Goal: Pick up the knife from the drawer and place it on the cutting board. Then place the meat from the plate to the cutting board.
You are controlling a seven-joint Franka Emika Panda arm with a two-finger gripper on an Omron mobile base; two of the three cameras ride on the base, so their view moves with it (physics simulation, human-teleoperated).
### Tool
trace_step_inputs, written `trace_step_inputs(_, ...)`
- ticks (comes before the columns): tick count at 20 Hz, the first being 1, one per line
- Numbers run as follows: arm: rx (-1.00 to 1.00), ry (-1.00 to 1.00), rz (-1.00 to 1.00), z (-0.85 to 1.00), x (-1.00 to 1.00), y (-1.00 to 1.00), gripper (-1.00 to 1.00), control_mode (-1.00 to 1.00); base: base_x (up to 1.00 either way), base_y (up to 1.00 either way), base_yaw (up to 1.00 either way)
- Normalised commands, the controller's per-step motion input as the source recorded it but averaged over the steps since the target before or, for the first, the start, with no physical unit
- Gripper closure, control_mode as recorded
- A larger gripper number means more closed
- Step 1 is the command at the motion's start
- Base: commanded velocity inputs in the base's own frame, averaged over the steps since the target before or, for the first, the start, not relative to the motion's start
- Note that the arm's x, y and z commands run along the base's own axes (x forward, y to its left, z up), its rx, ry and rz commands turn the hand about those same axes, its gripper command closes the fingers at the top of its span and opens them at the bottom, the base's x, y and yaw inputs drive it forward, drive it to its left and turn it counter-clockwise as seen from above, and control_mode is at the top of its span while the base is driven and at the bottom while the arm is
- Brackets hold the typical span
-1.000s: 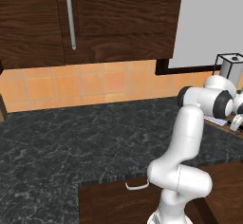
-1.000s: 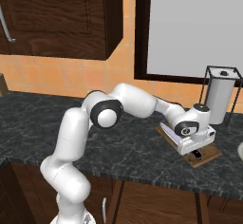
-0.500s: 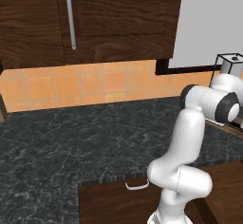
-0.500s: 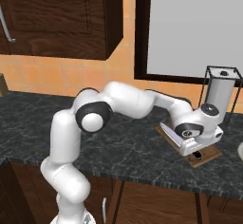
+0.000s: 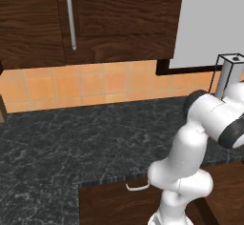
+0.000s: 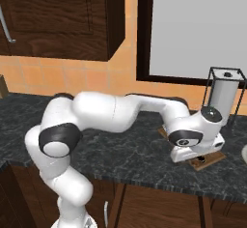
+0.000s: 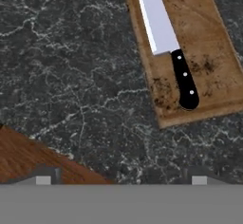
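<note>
The end effector (image 7: 118, 180) hangs above the dark desk (image 7: 71, 66), its jaws spread wide and empty after drawing back over the past second. Beyond it, the knife (image 7: 167, 42) lies flat on the board (image 7: 209, 52), handle nearest. The first half of the job looks done; the meat is next, likely off to the right.

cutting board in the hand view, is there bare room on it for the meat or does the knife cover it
Nothing visible blocks it. The knife lies along one side of the cutting board, its black handle toward the board's near end, and the wood beside it is bare. The gripper holds nothing.
</note>
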Motion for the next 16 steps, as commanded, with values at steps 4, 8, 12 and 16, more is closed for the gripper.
trace_step_inputs(4,-0.01,0.12,-0.28,0.40,-0.52,1.00,-1.00,-1.00,0.00,0.00,0.00)
trace_step_inputs(8,-0.02,0.16,-0.34,0.24,-0.41,1.00,-1.00,-1.00,0.00,0.00,0.00)
trace_step_inputs(12,-0.02,0.14,-0.29,0.36,-0.59,1.00,-1.00,-1.00,0.00,0.00,0.00)
trace_step_inputs(16,-0.01,0.12,-0.09,0.52,-0.73,1.00,-1.00,-1.00,0.00,0.00,0.00)
